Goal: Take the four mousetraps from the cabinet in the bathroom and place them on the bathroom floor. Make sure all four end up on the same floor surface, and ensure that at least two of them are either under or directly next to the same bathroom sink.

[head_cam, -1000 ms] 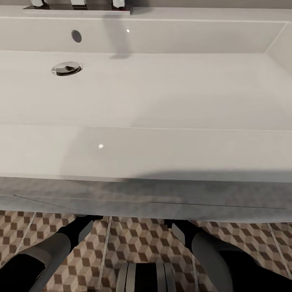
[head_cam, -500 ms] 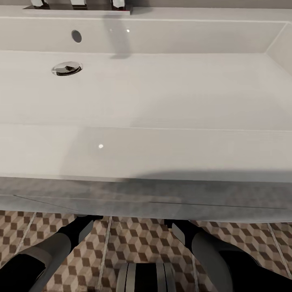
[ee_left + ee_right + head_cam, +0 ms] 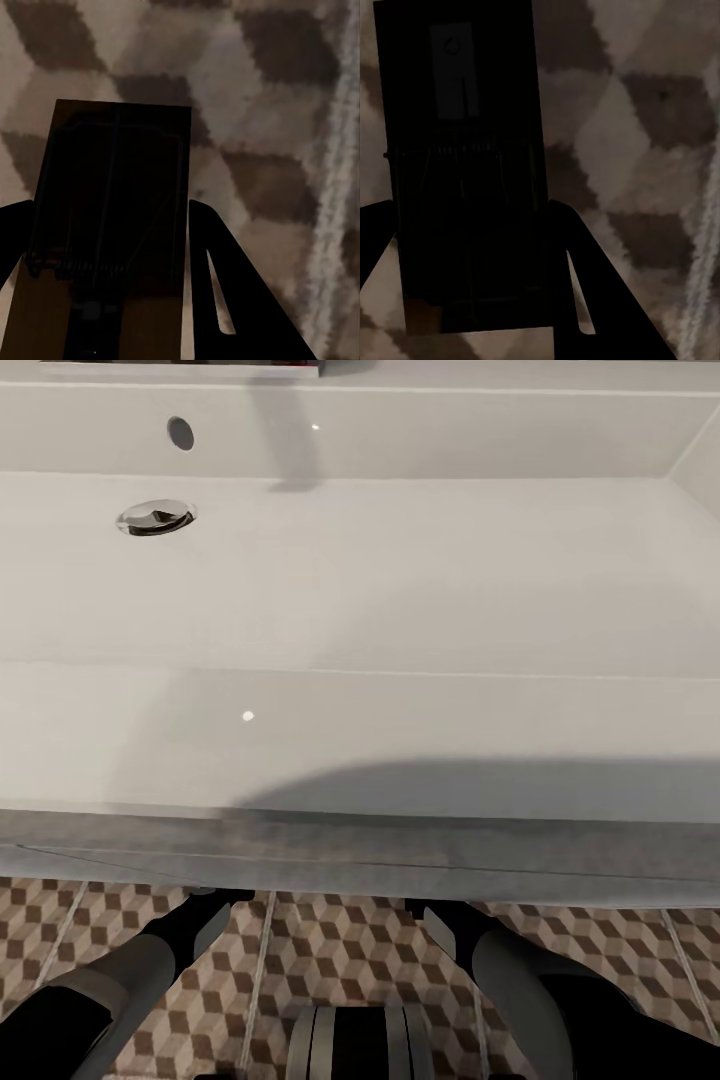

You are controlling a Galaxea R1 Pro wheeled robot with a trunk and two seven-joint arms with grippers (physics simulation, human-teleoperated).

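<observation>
Sink (image 3: 360, 590) fills more of my head view than it did half a second ago: the faucet base along the back edge has slid almost out of the picture, and the drain (image 3: 156, 518) and overflow hole (image 3: 181, 432) sit higher. My forearms and the tiles beneath them look unchanged, so I read this as my body lowering, not the basin moving. I judge it a descent toward the floor under the vanity, where the traps are meant to go.

My left gripper (image 3: 112, 247) is clamped on a mousetrap (image 3: 112, 225), its fingers pressing both long edges of the board, spring and wire facing the camera. My right gripper (image 3: 465, 247) grips a second mousetrap (image 3: 461, 172) the same way. Both boards hang in shadow above the cube-patterned bathroom floor (image 3: 350, 960), with a pale grout line running alongside each. Whether either board already touches the tiles I cannot tell.

From above, the white vanity front (image 3: 360, 855) overhangs the floor and hides both hands, with my left arm (image 3: 120, 980) and right arm (image 3: 520, 980) reaching in beneath it. That overhang is the main obstruction: I must lower and let go with the wrist cameras as my only guide, keeping my wrists off the vanity's underside.
</observation>
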